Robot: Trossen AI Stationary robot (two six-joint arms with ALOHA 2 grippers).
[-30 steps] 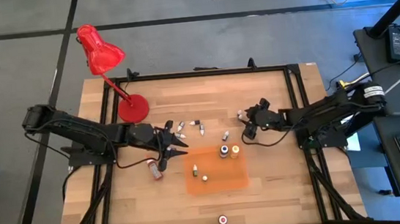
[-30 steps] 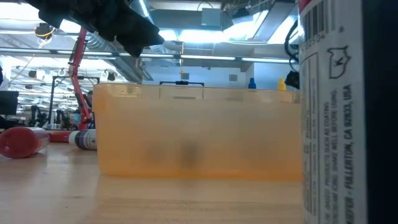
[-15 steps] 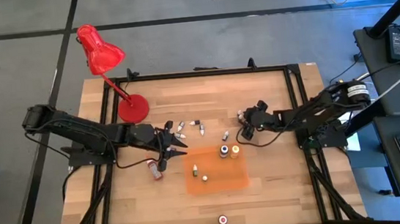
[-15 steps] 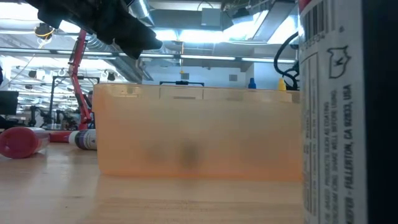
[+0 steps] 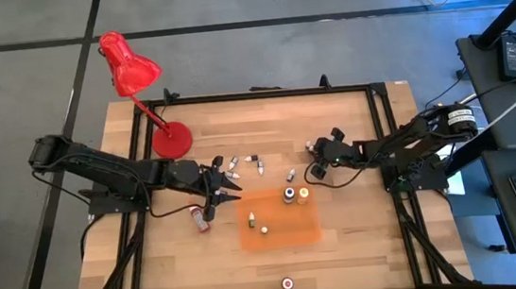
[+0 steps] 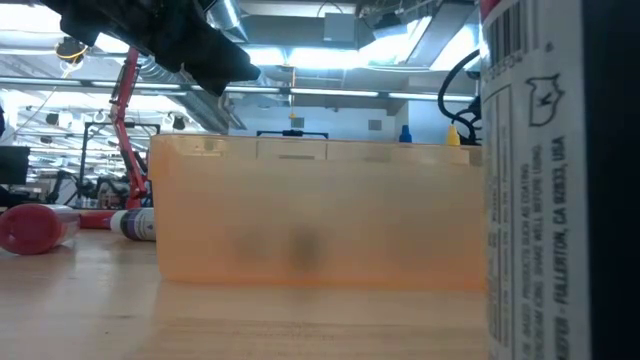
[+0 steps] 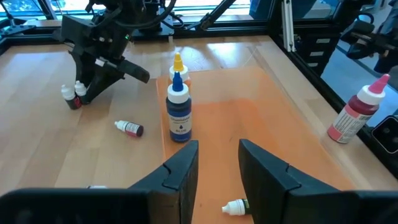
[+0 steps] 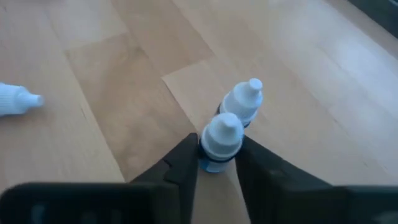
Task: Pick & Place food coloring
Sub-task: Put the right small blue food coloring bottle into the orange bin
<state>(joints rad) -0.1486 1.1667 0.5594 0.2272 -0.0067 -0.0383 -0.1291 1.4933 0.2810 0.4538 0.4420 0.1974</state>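
Small food coloring bottles lie scattered on the wooden table (image 5: 362, 239), and several stand on the orange mat (image 5: 281, 232), among them a blue one (image 7: 180, 115) and a yellow one (image 7: 178, 64). At the right of the table, my right gripper (image 5: 318, 165) is shut on a white-capped dropper bottle (image 8: 221, 138). A second dropper (image 8: 244, 99) stands right behind it. My left gripper (image 7: 219, 158) hovers open over the mat's left edge, nothing between its fingers. My right gripper pinches the white-capped dropper between its two fingers, at the shoulder just under the cap (image 8: 214, 163). The fingers slant down at it from the table's right side. The bottle stands upright; the fingers hide its base.
A red desk lamp (image 5: 167, 139) stands at the far left. A bigger red bottle (image 5: 201, 217) lies left of the mat. Loose droppers (image 5: 260, 168) lie between the two grippers, one more (image 8: 15, 99) near my right gripper. A red-lidded bottle (image 5: 287, 282) stands by the near edge.
My right gripper has sunk a little and edged toward the table's left, onto the pair of droppers. My left arm has kept still.
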